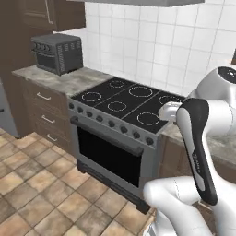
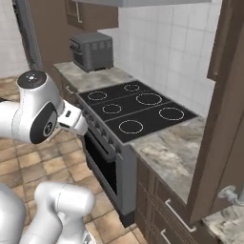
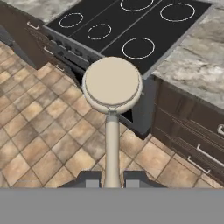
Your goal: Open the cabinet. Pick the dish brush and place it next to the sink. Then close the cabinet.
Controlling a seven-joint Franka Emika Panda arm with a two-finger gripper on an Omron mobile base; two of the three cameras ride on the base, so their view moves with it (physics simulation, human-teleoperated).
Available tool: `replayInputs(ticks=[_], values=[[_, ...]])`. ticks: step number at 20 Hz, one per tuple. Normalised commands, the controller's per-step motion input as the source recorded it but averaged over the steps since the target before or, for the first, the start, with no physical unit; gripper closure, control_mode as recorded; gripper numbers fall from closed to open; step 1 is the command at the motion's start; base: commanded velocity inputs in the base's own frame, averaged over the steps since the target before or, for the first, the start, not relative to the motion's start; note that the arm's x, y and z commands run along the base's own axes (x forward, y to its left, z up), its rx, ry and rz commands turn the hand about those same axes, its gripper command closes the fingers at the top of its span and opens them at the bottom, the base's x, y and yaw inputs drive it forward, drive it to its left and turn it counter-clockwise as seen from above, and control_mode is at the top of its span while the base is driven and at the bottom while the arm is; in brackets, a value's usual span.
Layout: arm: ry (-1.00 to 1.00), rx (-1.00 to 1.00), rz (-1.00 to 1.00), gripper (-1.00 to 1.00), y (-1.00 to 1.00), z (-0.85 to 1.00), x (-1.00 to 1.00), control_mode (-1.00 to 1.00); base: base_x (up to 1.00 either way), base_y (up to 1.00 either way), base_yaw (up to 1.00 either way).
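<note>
While I watch the left base view, the white arm rises at the lower right in front of the stove point(image 1: 120, 102), with a toaster oven point(image 1: 57, 52) on the desk point(image 1: 69, 81) to the left and a dark wall cabinet point(image 1: 50, 14) above it. In the right base view I see the stove point(image 2: 138, 110) from the other side, the stone desk point(image 2: 174, 152) running on to its right, and a dark brown cabinet door point(image 2: 221, 95) standing at the right edge. In the hand view the dish brush point(image 3: 112, 92) is held between the fingers point(image 3: 89, 178): they are clamped on the lower end of its thin handle, and the round pale head stands straight out beyond them, over the stove's front edge and the tiled floor point(image 3: 39, 140).
</note>
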Motion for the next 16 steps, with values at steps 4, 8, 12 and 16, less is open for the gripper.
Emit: replayInputs(ticks=[4,8,12,16], values=[[0.00,0.00,0.00,1.00,0.00,0.00,0.00,1.00,0.55,0.25,0.50],[0.00,0.00,0.00,1.00,0.00,0.00,0.00,1.00,0.39,0.44,0.48],[0.00,0.00,0.00,1.00,0.00,0.00,0.00,1.00,0.44,0.62,0.45],[0.00,0.00,0.00,1.00,0.00,0.00,0.00,1.00,0.40,0.69,0.45]])
